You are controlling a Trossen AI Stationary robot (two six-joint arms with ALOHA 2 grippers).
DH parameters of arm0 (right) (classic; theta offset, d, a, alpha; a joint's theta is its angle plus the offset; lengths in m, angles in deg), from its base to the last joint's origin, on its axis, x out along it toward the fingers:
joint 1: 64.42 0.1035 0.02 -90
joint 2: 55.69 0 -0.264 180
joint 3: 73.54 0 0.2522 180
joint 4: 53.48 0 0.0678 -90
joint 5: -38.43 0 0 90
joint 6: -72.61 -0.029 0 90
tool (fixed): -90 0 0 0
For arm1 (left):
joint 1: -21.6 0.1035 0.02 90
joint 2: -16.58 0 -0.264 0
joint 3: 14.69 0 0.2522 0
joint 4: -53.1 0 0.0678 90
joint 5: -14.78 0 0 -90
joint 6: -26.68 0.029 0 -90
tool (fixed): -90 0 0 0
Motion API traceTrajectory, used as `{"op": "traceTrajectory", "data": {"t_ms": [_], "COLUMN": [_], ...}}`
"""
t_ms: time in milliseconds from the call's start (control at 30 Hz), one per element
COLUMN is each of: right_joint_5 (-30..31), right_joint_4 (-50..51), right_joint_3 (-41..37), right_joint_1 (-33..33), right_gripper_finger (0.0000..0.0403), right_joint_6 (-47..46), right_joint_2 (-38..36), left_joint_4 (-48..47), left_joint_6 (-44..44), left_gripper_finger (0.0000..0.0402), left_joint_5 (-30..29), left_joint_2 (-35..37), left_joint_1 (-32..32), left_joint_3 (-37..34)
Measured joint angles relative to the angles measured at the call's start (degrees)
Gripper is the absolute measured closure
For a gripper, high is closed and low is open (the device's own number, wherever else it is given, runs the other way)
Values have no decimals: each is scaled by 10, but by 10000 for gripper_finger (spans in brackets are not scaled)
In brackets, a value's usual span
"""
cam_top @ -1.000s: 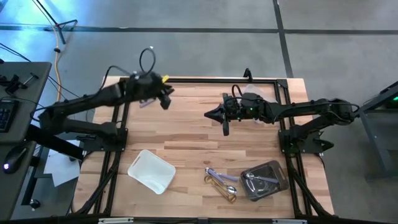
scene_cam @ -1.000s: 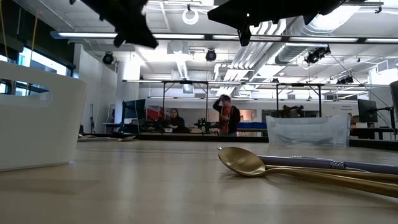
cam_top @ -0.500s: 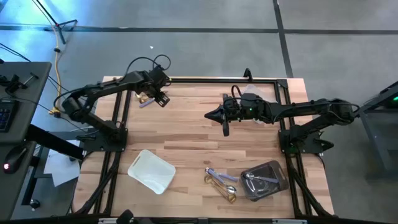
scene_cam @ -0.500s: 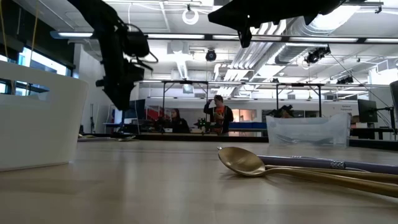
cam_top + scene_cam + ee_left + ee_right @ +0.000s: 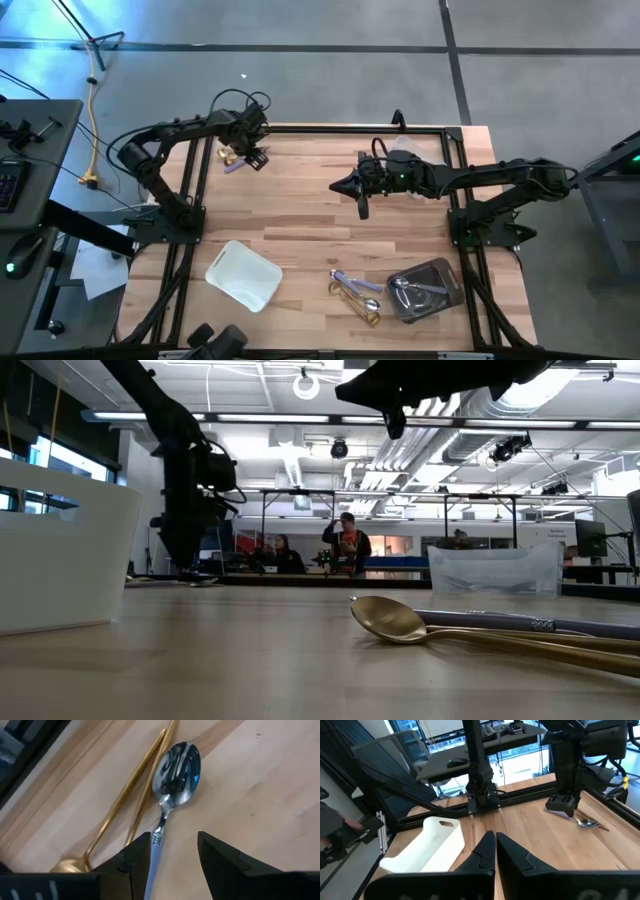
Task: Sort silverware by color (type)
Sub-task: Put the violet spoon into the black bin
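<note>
Left gripper [image 5: 172, 857] is hovering open over a shiny silver spoon with pale blue handle [image 5: 172, 780] at the table's far left corner, beside two gold utensils [image 5: 132, 802]; nothing held. Centring on the handle alone seems wise. Right gripper [image 5: 340, 186] is waiting mid-table, closed, empty.

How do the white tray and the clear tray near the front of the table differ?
The white tray is opaque and shows nothing in it from above; the clear tray is see-through and holds silverware. The white tray sits toward the left arm's side, the clear tray toward the right arm's. Both lie askew on the wooden table.
</note>
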Motion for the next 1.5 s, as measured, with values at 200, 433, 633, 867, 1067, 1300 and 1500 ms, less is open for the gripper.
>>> {"op": "traceTrajectory", "data": {"t_ms": [200,433,633,867,1067,1300,1500], "right_joint_5": [0,0,0,0,0,0,0], "right_joint_4": [9,9,9,10,10,10,10], "right_joint_3": [0,0,0,0,0,0,0], "right_joint_1": [0,0,0,0,0,0,0], "right_gripper_finger": [403,403,403,403,403,403,403], "right_joint_6": [-3,-11,-11,-10,-6,-4,4], "right_joint_2": [0,0,0,0,0,0,0], "left_joint_4": [11,14,36,26,6,-1,-14], "left_joint_6": [12,53,51,54,65,51,40], "left_gripper_finger": [251,251,251,274,355,389,397], "left_joint_5": [0,15,15,28,29,25,28], "left_joint_2": [-21,-48,-64,-68,-68,-65,-19], "left_joint_1": [13,16,16,15,12,1,-18], "left_joint_3": [0,0,0,1,1,1,-1]}}
